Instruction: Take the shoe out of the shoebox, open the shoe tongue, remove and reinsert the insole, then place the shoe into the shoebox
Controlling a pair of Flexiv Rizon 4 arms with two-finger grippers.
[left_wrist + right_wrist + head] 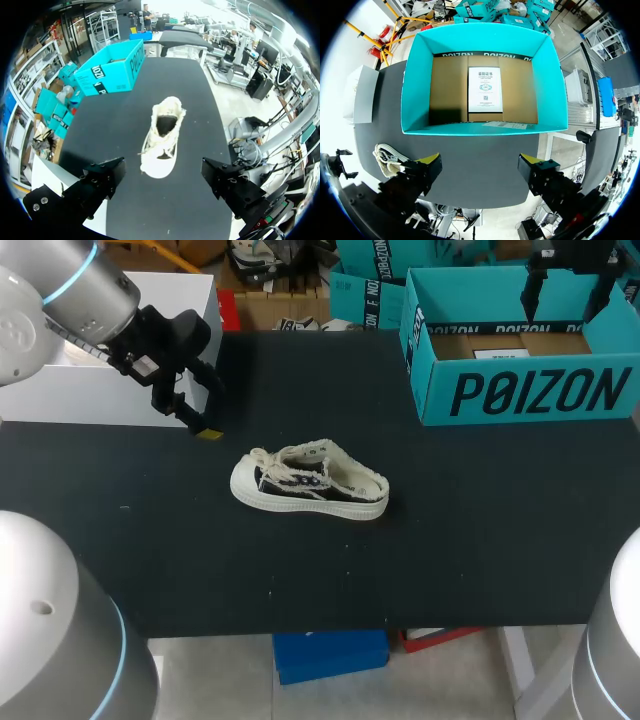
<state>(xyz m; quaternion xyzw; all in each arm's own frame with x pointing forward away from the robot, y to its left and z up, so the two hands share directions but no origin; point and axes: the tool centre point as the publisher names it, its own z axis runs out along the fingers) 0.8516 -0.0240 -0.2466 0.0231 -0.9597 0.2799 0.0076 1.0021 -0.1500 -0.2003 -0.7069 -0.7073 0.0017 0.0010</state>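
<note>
Frayed canvas sneaker point(310, 483), its interior too dark to read, lies on the matte black table point(480, 540). The teal cardboard shoebox point(520, 390) stands open. Left gripper point(205, 405) and right gripper point(480, 161) are both spread wide and empty.

A: Where is the shoe point(308, 482)?
B: On the table point(480, 540), near the middle, toe toward the left gripper point(212, 410), which hangs behind and left of it.
A: And the shoebox point(530, 392)?
B: Back right, well apart from the shoe, under the right gripper point(565, 300).
</note>
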